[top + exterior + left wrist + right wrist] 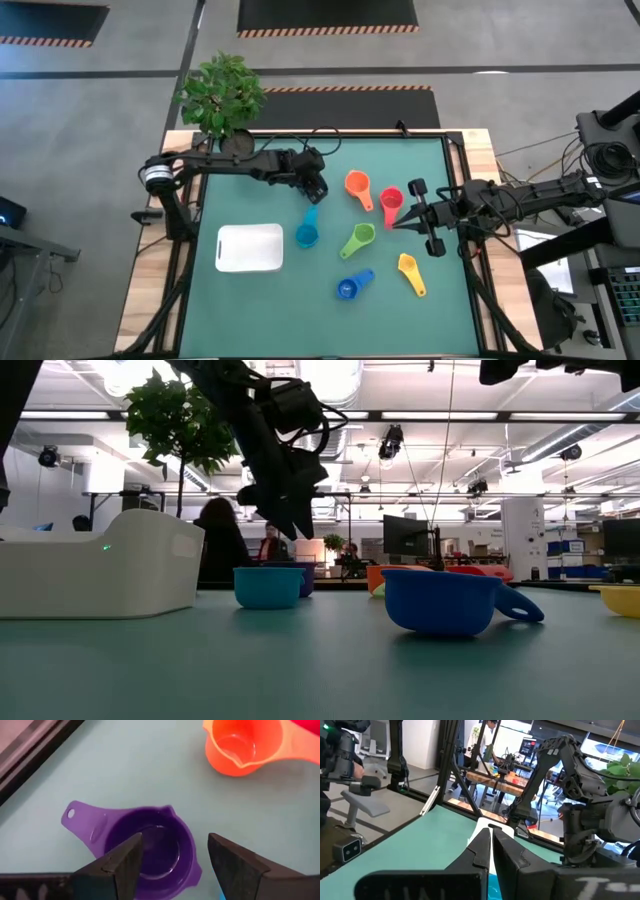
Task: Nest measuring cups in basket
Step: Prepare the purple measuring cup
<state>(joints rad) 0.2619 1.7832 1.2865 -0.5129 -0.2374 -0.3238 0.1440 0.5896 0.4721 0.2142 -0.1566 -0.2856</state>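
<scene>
The left end effector is held half open over the purple cup on the desk, likely so it can be gripped; the basket lies nearby, the right end effector pinched empty.

An open-plan robotics lab: monitors, workbenches, ceiling strip lights, hazard-striped floor mats.

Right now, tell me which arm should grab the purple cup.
Left. The left gripper hangs open right above the purple cup, fingers either side of its bowl. The right gripper is shut, over by the red cup.
</scene>
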